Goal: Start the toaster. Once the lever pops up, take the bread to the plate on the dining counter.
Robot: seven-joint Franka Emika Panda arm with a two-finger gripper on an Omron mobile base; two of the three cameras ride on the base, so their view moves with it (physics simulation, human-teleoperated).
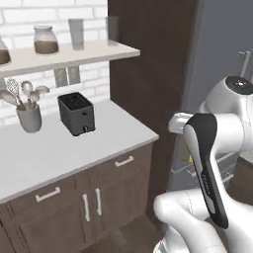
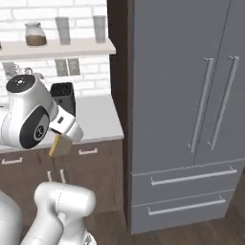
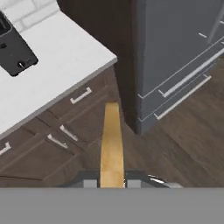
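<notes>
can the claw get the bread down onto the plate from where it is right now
Probably not yet. The claw is shut on the bread, held out over the floor beside the cabinets and fridge. The toaster sits behind on the counter, and no plate is close by, so the base likely has to drive first.

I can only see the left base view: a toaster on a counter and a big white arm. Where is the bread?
Observer: The gripper is shut on the bread; the hand view shows the slice edge-on between the fingertips.
Operator: Is it near the toaster?
Observer: No. In the right base view the bread hangs in front of the cabinet drawers, lower than the toaster on the countertop.
Operator: What is right of that dark panel?
Observer: A tall grey fridge, with two doors with long handles and two drawers beneath.
</notes>
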